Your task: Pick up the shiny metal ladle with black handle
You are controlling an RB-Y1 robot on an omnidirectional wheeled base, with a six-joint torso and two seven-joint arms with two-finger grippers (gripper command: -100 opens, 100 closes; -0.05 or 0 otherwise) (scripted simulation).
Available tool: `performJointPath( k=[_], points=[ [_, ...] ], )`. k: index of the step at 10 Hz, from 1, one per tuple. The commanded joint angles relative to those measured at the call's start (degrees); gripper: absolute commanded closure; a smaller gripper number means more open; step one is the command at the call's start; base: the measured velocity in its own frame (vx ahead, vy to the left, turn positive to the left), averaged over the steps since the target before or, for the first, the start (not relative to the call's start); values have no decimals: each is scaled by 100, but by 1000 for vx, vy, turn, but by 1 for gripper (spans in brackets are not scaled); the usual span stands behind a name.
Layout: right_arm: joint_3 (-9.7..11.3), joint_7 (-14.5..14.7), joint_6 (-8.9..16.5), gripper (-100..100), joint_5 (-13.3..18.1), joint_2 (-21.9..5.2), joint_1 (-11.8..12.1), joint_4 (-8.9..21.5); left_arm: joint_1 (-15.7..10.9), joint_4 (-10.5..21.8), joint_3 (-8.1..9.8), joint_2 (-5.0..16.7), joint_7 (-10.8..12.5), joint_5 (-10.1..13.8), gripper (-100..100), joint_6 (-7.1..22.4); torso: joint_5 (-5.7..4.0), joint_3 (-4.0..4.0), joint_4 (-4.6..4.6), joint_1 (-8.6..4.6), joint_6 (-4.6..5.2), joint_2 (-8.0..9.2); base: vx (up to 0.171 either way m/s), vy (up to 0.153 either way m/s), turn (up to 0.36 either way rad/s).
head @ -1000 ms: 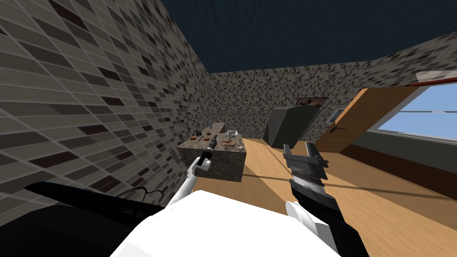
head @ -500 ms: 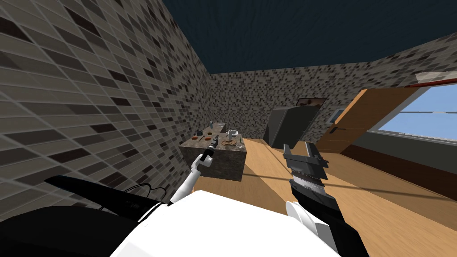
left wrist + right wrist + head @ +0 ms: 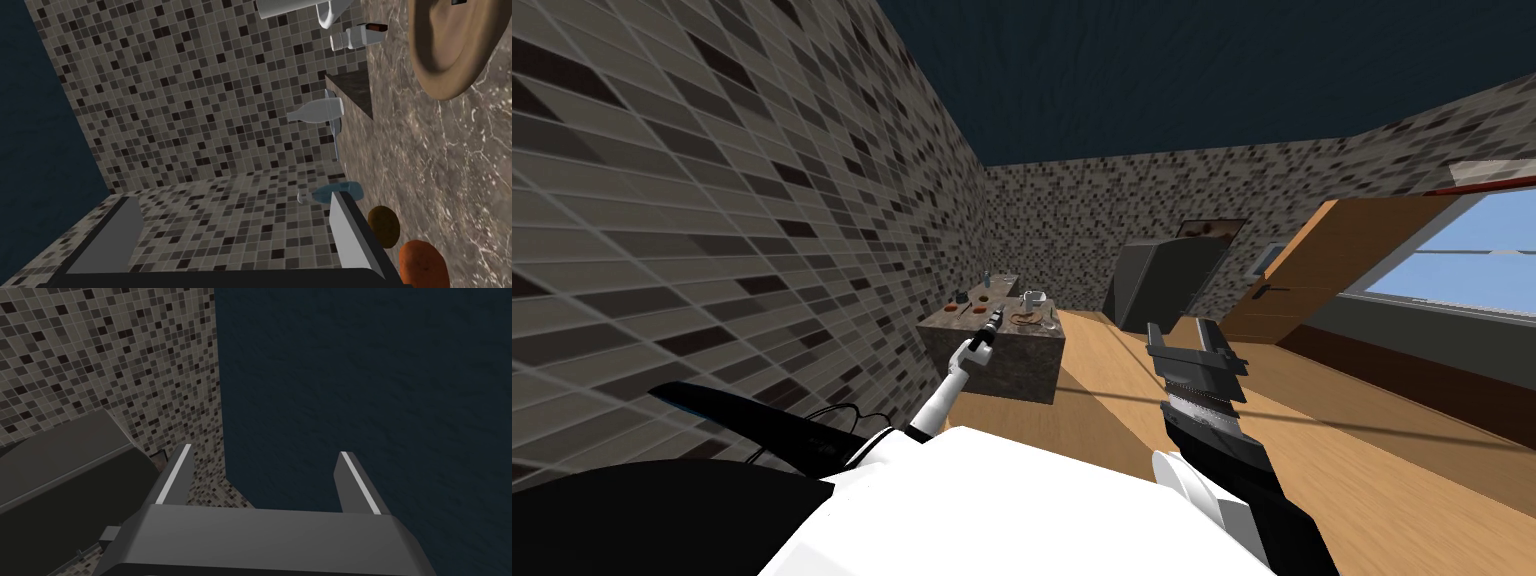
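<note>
Two grippers are showing, both with fingers spread wide and holding nothing. The left gripper (image 3: 994, 320) is reaching out to the near side of a brown marble worktop (image 3: 1012, 355) that is standing against the tiled wall. In the left wrist view this gripper (image 3: 232, 235) is hovering just off the worktop (image 3: 450, 165) edge, touching nothing.

The ladle (image 3: 336, 137) is lying on the worktop, near its right corner; its handle is too hard to make out. It is sitting well apart from the left gripper. A blue glass bottle (image 3: 340, 192) is standing farther back, showing close to one finger.

A brown round item (image 3: 384, 226) and an orange round item (image 3: 422, 262) are lying just beside that same finger. Farther along, a brown plate (image 3: 450, 45), a small white bottle (image 3: 355, 37) and a white mug (image 3: 300, 6) are sitting on the worktop.

The right gripper (image 3: 1182, 330) is hanging raised over the wooden floor (image 3: 1362, 470), well apart from the worktop.
</note>
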Motion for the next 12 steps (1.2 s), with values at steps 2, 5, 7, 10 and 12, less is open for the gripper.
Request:
performJointPath(
  k=[2,5,7,10,12],
  points=[
    [0,0,0,0,0,0,0,0,-328,450,-8,12,5,32,-100,346,-1,0,0,-5,0,0,-29,-18,15],
    [0,0,0,0,0,0,0,0,-894,1053,-21,18,33,91,-100,814,-1,-3,-1,-6,0,-4,-20,-20,25],
    [0,0,0,0,0,0,0,0,-1127,1339,-27,14,56,121,-100,1096,-2,-3,-1,-10,-1,-5,-15,-33,17],
    [0,0,0,0,0,0,0,0,-1451,1815,-34,5,84,151,-100,1468,-4,-4,-1,-19,1,-7,-8,-43,19],
    [0,0,0,0,0,0,0,0,-1722,2147,-41,-9,117,181,-100,1741,-5,-8,-3,-22,0,-14,8,-53,22]
  ],
)
